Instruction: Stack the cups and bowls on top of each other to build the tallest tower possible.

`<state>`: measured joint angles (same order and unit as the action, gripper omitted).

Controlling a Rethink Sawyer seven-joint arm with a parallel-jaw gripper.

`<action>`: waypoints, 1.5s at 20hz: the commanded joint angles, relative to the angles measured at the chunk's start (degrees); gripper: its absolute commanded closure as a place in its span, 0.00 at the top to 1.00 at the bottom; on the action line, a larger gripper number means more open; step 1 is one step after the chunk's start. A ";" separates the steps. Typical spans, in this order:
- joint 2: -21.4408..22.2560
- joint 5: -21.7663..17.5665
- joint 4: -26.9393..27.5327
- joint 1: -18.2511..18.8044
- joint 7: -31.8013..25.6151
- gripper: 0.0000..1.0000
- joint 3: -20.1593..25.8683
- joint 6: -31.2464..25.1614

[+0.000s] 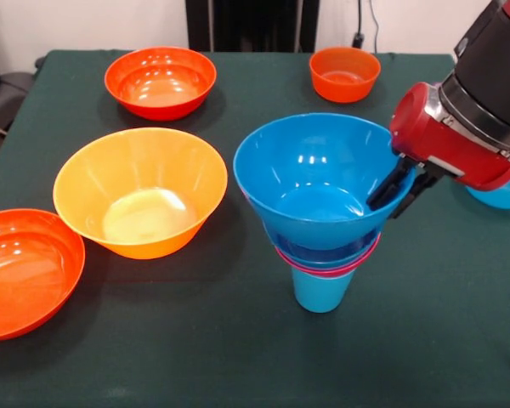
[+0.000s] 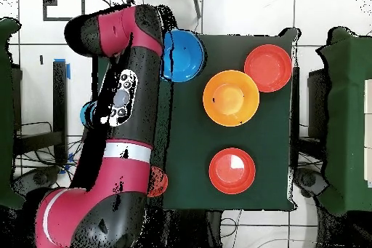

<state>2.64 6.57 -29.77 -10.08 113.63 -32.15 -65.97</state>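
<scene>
We see the gripper (image 1: 401, 189) at the right rim of the large blue bowl (image 1: 314, 174), its two dark fingers (image 1: 382, 192) straddling the bowl's wall, one inside and one outside. They look closed on the rim, so the gripper appears to have hold of the bowl. The red and black arm (image 1: 472, 110) runs up and off to the upper right.

That large blue bowl sits upright as the top of the tower (image 1: 321, 221). Beneath it we make out the edge of a small blue bowl (image 1: 327, 255), then the rim of a pink bowl (image 1: 331, 267), and at the bottom a light blue cup (image 1: 321, 291) standing on the green table (image 1: 195, 340).

To the left of the tower, just beside it, stands the large yellow-orange bowl (image 1: 140, 191). Further left, cut by the edge, lies a large red-orange bowl (image 1: 21, 270). Another red-orange bowl (image 1: 160, 81) sits at the far side, and a small orange bowl (image 1: 344, 73) is well apart behind the tower. A piece of another blue bowl (image 1: 506, 194) shows behind the arm at the right edge.

From above, the arm (image 2: 120, 114) hides much of the table's left side; the large blue bowl (image 2: 182, 54) shows beside it.
</scene>
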 commanded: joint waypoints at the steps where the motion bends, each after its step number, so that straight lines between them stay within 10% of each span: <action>1: 0.96 0.48 -8.51 -0.77 9.58 0.00 5.91 3.68; 30: 0.06 2.64 -9.21 -1.38 11.22 0.00 5.92 6.40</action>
<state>3.73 8.13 -34.08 -10.50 113.63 -32.03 -61.02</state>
